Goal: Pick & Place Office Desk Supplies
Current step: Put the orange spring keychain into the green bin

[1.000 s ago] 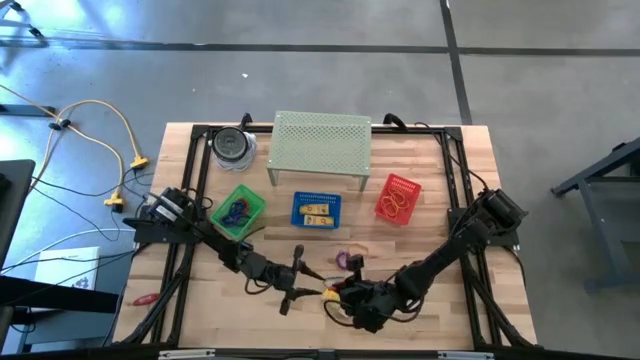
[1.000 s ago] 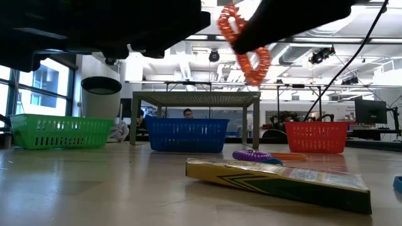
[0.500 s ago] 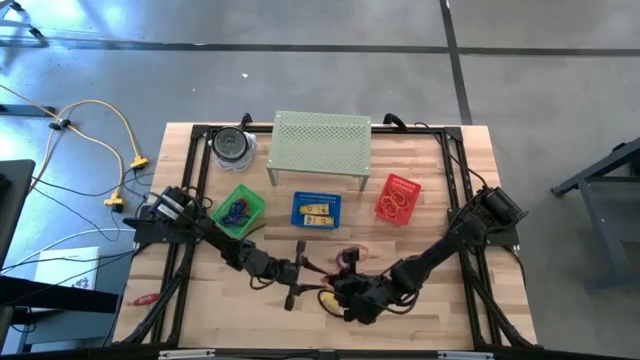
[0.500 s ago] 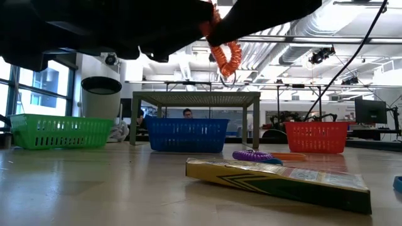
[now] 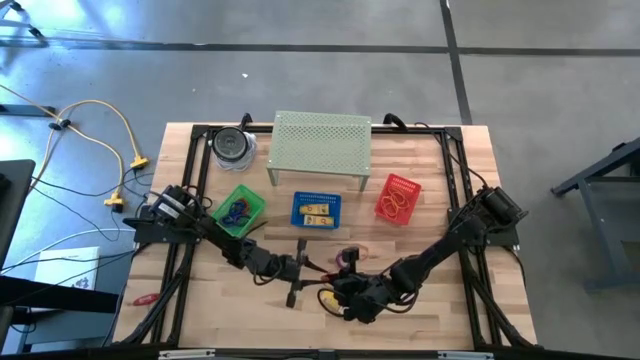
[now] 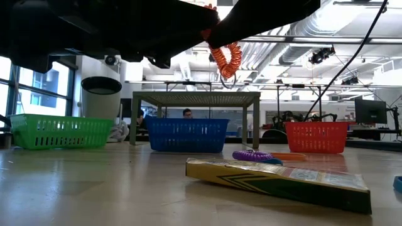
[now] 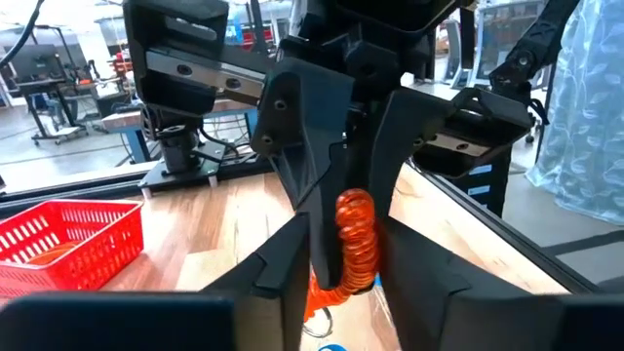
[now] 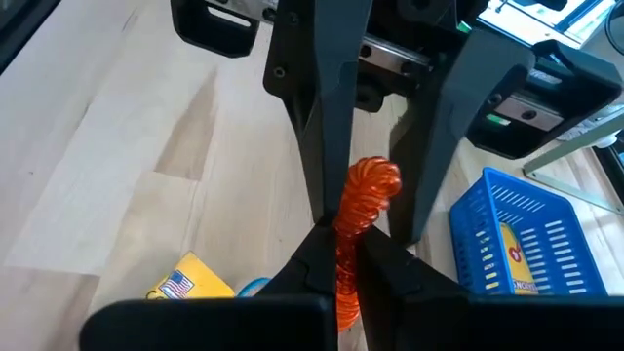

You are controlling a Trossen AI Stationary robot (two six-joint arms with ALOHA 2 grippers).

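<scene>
Orange coiled band (image 6: 225,56): in mid-air over the near middle of the bench (image 5: 440,170), well clear of the surface, between the two hands.
Long axis: roughly upright; in the low view it hangs down below the dark fingers.
Right hand (image 8: 341,246): closed, pinching one end of the coil.
Left hand (image 7: 347,239): facing the right hand; its jaws stand apart on either side of the free part of the coil, close to it, with no firm clamp visible.
Key relation: the coil lies straight between the left hand's jaws, in line with both hands, so either could carry it.
Likely step: a hand-to-hand pass, judged from the pose.
Red basket (image 5: 398,197): on the right arm's side, holding similar orange loops; the right arm is nearer to it.
Other items: a purple coil (image 6: 253,155) and a flat yellow-and-green box (image 6: 276,179) lie on the bench.
</scene>
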